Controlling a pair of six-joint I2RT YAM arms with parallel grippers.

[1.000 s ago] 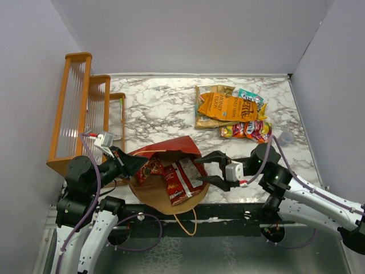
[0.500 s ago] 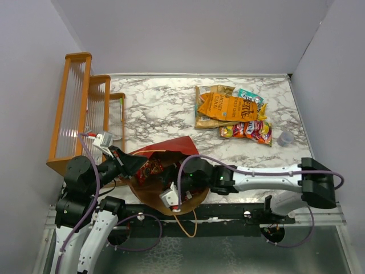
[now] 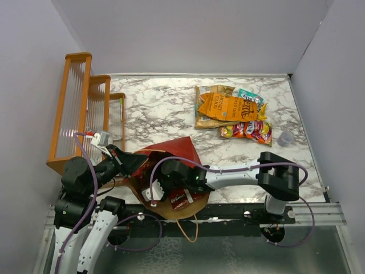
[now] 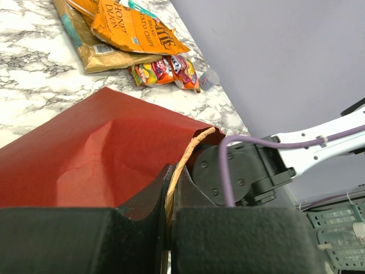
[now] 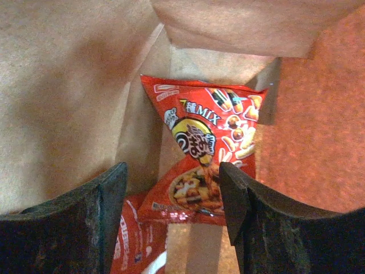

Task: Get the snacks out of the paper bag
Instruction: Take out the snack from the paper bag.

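The paper bag (image 3: 171, 149), dark red outside and brown inside, lies open at the table's near edge. My left gripper (image 3: 122, 162) is shut on its tan handle (image 4: 185, 157) and rim, with the red outside (image 4: 102, 148) in the left wrist view. My right gripper (image 3: 155, 188) is inside the bag, open and empty (image 5: 174, 194). Between its fingers (image 5: 108, 211) a red-yellow snack packet (image 5: 211, 142) lies on the kraft bottom. A second red packet (image 5: 134, 240) is at the lower left. One red packet (image 3: 181, 198) shows from above.
An orange-brown chip bag (image 3: 231, 107), a teal-white pouch (image 3: 250, 95) and candy packs (image 3: 248, 130) lie at the back right, also in the left wrist view (image 4: 131, 31). A small clear cup (image 3: 284, 137) stands near them. An orange wooden rack (image 3: 80, 108) stands at the left.
My right arm has swung left from beside the bag and gone down into it, and now sits deeper toward its left side. My left gripper still holds the bag's handle.
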